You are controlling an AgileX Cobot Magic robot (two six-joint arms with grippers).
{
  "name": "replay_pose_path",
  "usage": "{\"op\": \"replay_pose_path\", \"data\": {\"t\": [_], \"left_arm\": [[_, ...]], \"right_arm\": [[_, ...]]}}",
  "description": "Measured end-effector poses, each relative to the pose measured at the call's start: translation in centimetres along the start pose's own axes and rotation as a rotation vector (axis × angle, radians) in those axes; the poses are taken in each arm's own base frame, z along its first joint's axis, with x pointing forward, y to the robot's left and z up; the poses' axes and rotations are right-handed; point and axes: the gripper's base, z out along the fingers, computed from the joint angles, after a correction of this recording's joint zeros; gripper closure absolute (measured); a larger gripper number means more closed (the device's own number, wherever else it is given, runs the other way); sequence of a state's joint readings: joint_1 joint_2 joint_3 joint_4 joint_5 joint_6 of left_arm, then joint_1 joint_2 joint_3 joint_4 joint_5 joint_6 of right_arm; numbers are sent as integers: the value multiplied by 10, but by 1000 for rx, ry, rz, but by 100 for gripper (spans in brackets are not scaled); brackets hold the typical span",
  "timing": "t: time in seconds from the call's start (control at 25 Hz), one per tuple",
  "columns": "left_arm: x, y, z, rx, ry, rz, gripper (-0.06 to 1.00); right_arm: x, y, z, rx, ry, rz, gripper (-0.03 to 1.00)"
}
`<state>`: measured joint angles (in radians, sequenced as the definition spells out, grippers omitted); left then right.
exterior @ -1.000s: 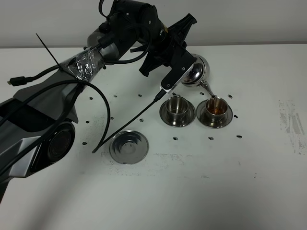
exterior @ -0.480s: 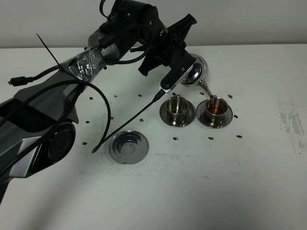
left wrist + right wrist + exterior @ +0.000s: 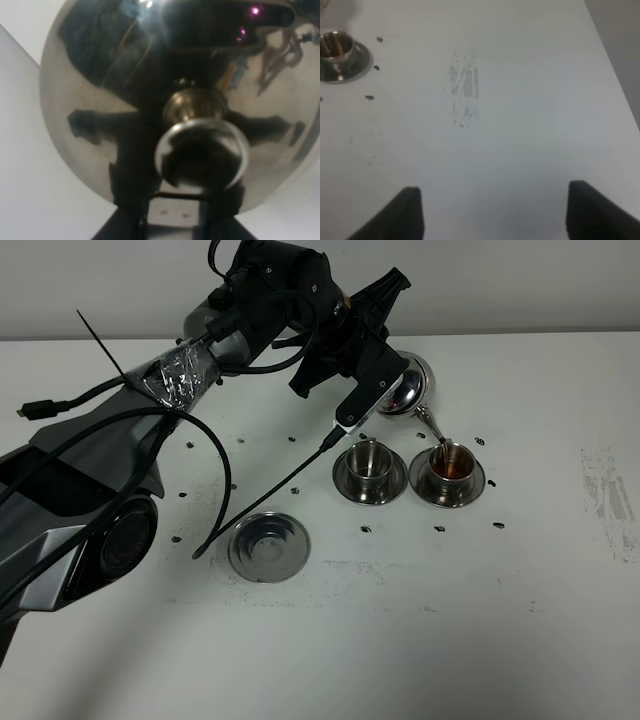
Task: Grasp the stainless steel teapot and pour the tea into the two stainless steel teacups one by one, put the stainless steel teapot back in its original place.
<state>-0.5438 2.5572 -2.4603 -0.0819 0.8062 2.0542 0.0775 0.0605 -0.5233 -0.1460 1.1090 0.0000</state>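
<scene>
- Exterior high: fixed above the table [image 3: 420, 640], looking steeply down; the whole worktop is in frame at middle distance.
- Left wrist: hard against the teapot [image 3: 95, 115]; its mirrored body and lid knob [image 3: 200, 155] fill the frame.
- Right wrist: over bare table, angled down, moderately far.
- Shared with the high view: one teacup [image 3: 336, 47] and a scuffed patch [image 3: 464, 87], both in the right half of the high frame.

White counter [image 3: 450, 640], evenly lit. Small dark marks [image 3: 440, 528] scattered across it. Scuffed grey patch [image 3: 605, 505] toward the right edge. Plain pale wall [image 3: 500, 285] behind.
</scene>
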Motion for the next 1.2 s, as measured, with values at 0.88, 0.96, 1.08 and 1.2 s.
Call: {"op": "replay_pose_path", "data": {"t": [0.88, 0.96, 1.08, 1.2], "left_arm": [[0, 1, 0, -7, 3, -3, 76], [0, 1, 0, -7, 3, -3, 76], [0, 1, 0, -8, 4, -3, 76], [1, 1, 0, -13, 7, -3, 76]], "right_arm": [[0, 0, 0, 0, 0, 0, 38], [0, 0, 0, 0, 0, 0, 38], [0, 0, 0, 0, 0, 0, 38], [0, 0, 0, 0, 0, 0, 38]]}}
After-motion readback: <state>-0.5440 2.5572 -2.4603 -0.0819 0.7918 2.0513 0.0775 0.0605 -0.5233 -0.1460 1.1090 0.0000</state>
